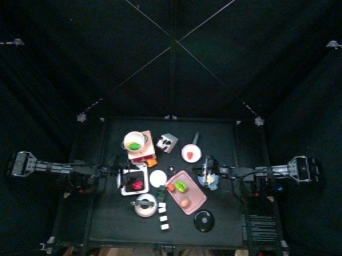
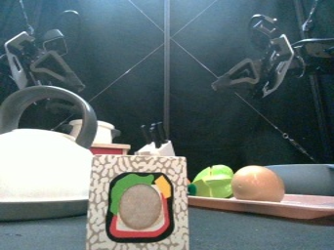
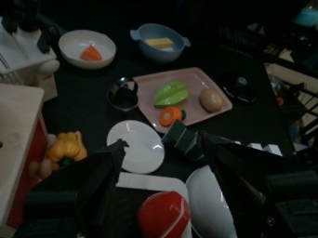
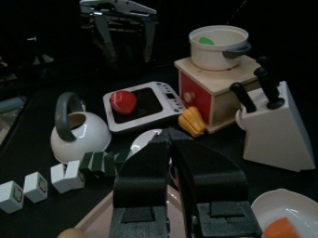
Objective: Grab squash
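A lumpy yellow vegetable, probably the squash [image 3: 65, 147], lies beside the wooden toy stove [image 4: 214, 93]; it also shows in the right wrist view [image 4: 191, 121]. My left gripper [image 3: 155, 177] is open and empty, held above a white plate [image 3: 137, 144] and a red thing [image 3: 163, 214]. My right gripper [image 4: 174, 141] has its jaws close together and holds nothing, above the table's middle. In the front view both grippers hang high, the left [image 2: 46, 59] and the right [image 2: 265, 61]. The squash is hidden in the front view.
A pink tray [image 3: 199, 76] holds a green vegetable [image 3: 172, 93], a brown one [image 3: 213, 99] and an orange piece [image 3: 170, 116]. A white kettle [image 4: 77, 135], knife block [image 4: 281, 130], pot [image 4: 218, 45], two bowls [image 3: 87, 46] [image 3: 159, 39] and small boxes [image 4: 37, 184] crowd the table.
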Controlling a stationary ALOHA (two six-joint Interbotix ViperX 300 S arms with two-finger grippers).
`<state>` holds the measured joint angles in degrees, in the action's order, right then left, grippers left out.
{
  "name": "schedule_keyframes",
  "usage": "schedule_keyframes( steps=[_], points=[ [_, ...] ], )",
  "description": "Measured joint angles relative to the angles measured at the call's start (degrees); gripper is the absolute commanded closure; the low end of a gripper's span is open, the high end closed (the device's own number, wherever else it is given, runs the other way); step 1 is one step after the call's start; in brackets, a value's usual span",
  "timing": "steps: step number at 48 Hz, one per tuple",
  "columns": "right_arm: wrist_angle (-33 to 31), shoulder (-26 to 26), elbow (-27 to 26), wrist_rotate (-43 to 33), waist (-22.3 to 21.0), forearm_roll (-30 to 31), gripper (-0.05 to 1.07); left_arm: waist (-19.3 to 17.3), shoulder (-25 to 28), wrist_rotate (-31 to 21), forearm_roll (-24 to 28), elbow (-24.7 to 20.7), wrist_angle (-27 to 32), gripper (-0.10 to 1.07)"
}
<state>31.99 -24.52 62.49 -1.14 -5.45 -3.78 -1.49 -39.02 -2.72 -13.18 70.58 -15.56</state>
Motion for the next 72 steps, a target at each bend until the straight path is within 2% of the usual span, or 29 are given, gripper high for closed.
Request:
schedule_keyframes(
  steps=[9, 20, 27, 34, 42, 51, 57, 72],
  points=[
    [0.0, 2.2, -3.1, -1.0, 1.7, -3.6, 1.01, 0.6, 0.0, 0.1, 0.0, -3.2, -2.5, 0.00],
    [0.0, 10.1, -9.5, -5.0, 4.5, -12.6, 1.01, 3.3, -1.8, 0.3, 3.6, -3.6, -3.8, 0.00],
    [-0.3, 17.0, -14.7, -8.4, 4.6, -17.8, 1.00, 4.3, -6.4, 0.3, 7.3, -3.6, -1.9, 0.00],
    [-0.8, 22.7, -20.2, -10.8, 4.4, -20.4, 1.00, 4.3, -9.6, 0.3, 9.1, -2.7, 1.8, 0.00],
    [-3.2, 28.6, -26.2, -11.2, 4.2, -24.1, 1.00, 4.3, -11.1, 0.3, 10.0, -1.6, 5.1, 0.00],
    [-5.9, 33.4, -31.4, -11.3, 3.3, -27.9, 0.99, 4.3, -11.3, 0.3, 11.5, -1.0, 6.2, 0.00],
    [-7.0, 35.7, -33.7, -11.3, 2.5, -28.7, 0.87, 4.4, -11.3, 0.3, 12.3, -0.9, 6.2, 0.00],
    [-8.7, 39.5, -36.8, -11.2, 0.2, -34.8, 0.31, 4.3, -11.3, 0.3, 12.4, -0.4, 6.7, 0.00]
  ],
)
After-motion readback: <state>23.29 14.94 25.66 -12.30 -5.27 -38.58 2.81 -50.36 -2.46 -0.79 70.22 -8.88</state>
